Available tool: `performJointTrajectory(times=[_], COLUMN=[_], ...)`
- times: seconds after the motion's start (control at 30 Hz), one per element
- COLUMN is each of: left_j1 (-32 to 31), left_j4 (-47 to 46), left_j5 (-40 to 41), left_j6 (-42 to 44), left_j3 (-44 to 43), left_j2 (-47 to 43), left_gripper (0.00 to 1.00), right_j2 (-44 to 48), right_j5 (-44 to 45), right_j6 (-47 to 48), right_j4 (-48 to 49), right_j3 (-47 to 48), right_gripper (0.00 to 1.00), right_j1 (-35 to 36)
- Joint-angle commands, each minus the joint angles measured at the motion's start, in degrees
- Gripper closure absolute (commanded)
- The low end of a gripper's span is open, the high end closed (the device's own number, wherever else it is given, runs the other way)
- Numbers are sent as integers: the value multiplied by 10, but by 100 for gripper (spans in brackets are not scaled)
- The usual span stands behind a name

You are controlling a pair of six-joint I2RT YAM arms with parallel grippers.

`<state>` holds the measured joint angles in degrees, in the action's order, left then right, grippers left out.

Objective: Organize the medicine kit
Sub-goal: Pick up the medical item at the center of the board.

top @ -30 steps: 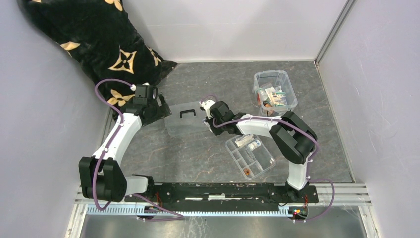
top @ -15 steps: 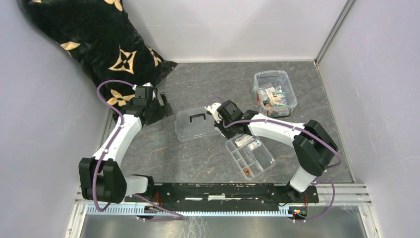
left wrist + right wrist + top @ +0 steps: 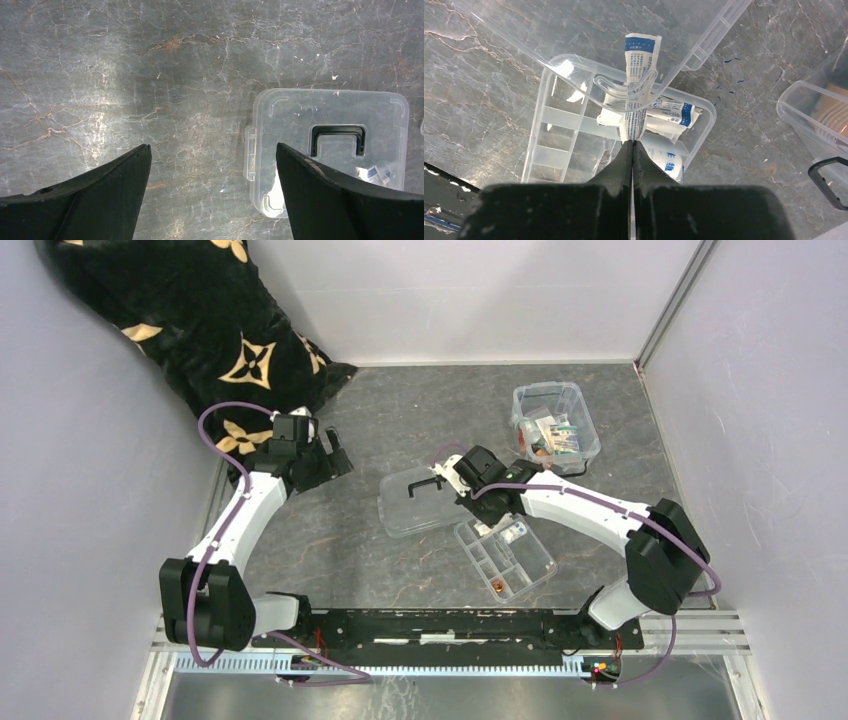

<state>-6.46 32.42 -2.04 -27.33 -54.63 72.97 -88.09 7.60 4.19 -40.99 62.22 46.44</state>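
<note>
Lab: white-panelled robot enclosure (image 3: 450,300)

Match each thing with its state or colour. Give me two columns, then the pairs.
Things:
1. left fingers
2. right fingers
3. lid handle
4. divided tray

States:
A. black
B. holding white-and-blue packets
C. pressed shut
D. spread wide open

Pairs: 1-D, 2-C, 3-A, 4-B
</note>
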Motion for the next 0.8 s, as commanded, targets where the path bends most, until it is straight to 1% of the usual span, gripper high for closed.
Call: performJointTrajectory(times=[0.0,0.17,0.27,0.33,0.37,0.5,0.57,0.63,0.77], left_j1=[2,2,2,2,2,1,2,1,0], left_j4=[-23,-21,-20,-19,-18,-18,-21,-27,-34], left_j5=[-23,-27,-30,-31,-30,-32,-37,-45,-57], left_j6=[19,18,17,17,18,20,20,20,18], left_j3=[8,13,20,25,28,32,31,29,25], left_j2=[-23,-33,-43,-50,-53,-57,-53,-46,-37], left_gripper=[0,0,0,0,0,0,0,0,0], right_j2=[3,-88,-154,-166,-153,-66,-18,29,95], right_j5=[0,-48,-70,-70,-60,5,9,6,-2], right_j6=[9,8,12,13,11,-2,-14,-25,-31], right_j4=[-9,14,-7,-27,-25,-7,8,26,66], right_j3=[38,169,258,269,252,119,47,-2,-71], right_gripper=[100,100,100,100,100,100,100,100,100], right_j1=[-6,-6,-7,-7,-6,-14,-27,-38,-60])
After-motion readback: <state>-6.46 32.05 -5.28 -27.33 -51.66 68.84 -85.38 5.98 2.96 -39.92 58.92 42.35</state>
